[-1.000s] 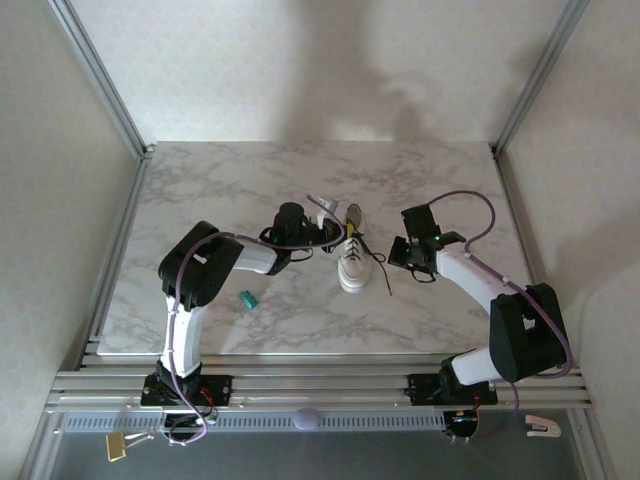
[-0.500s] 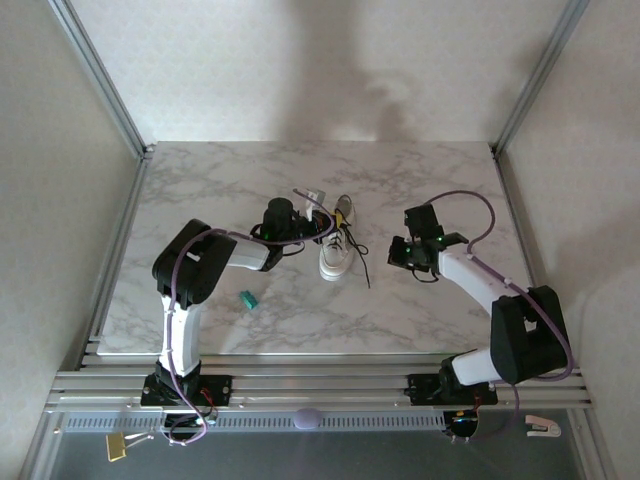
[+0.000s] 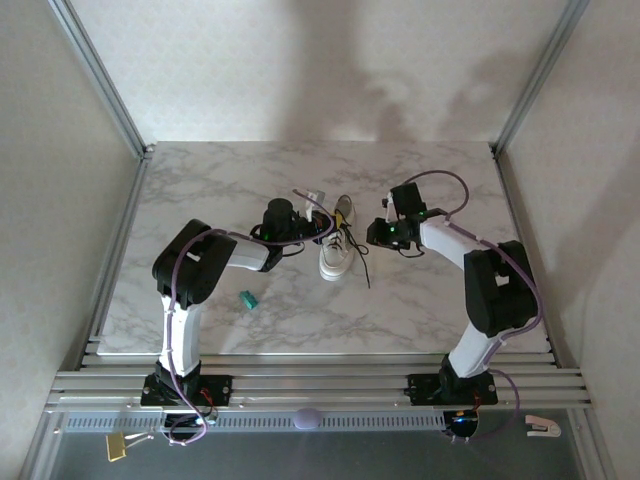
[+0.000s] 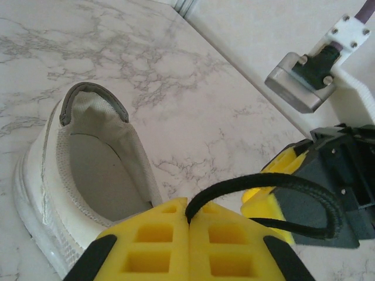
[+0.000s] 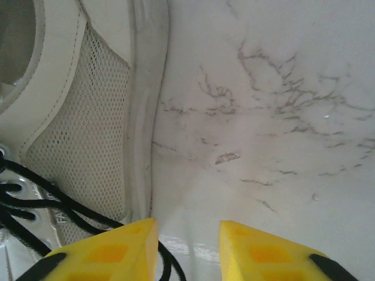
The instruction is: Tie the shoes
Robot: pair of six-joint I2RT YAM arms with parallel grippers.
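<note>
With the shoe [image 3: 335, 252] mid-frame on the bench [image 3: 220, 180] and the left fingers [image 4: 158, 240] clenched on a lace [image 4: 263, 182], the right fingers [image 5: 111, 252], parted and empty beside its sole, should pinch the other lace squarely.

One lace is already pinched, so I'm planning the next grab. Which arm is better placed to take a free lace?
Probably right. The right claw stands open beside the sneaker, a loose lace by its fingertip. The left claw is shut on a lace loop.
</note>
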